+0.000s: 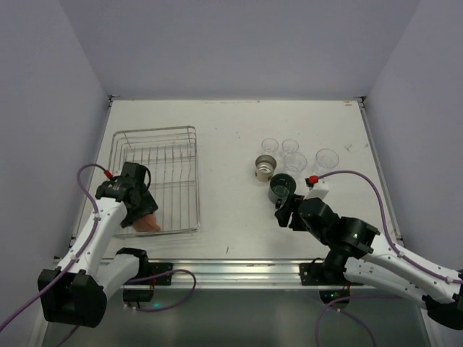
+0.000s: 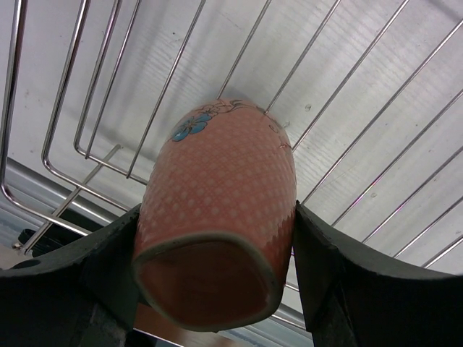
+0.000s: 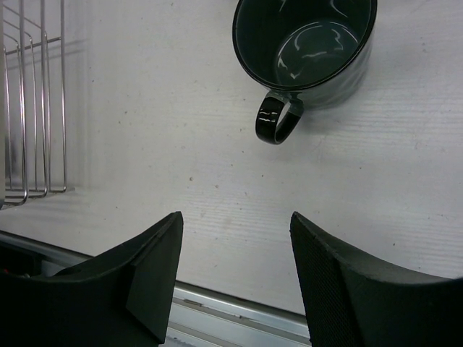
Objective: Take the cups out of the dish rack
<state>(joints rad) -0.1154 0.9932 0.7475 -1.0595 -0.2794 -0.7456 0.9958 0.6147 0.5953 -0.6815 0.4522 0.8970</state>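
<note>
The silver wire dish rack (image 1: 155, 148) sits at the left of the table. My left gripper (image 1: 145, 215) is over the rack's near edge, shut on an orange-red cup (image 1: 150, 225). In the left wrist view my left gripper (image 2: 217, 211) clamps this dotted cup (image 2: 224, 166), which has a blue flower on it, by its sides, above the rack's wires (image 2: 347, 94). My right gripper (image 1: 283, 215) is open and empty above the table just near of a dark handled mug (image 1: 281, 186). In the right wrist view the right gripper (image 3: 235, 242) is apart from the upright mug (image 3: 307, 43).
Several clear glasses (image 1: 294, 162) and a silver metal cup (image 1: 265, 168) stand on the table right of the rack, behind the mug. A rack corner (image 3: 29, 108) shows at the left of the right wrist view. The table's metal front rail (image 1: 231, 269) runs near both arm bases.
</note>
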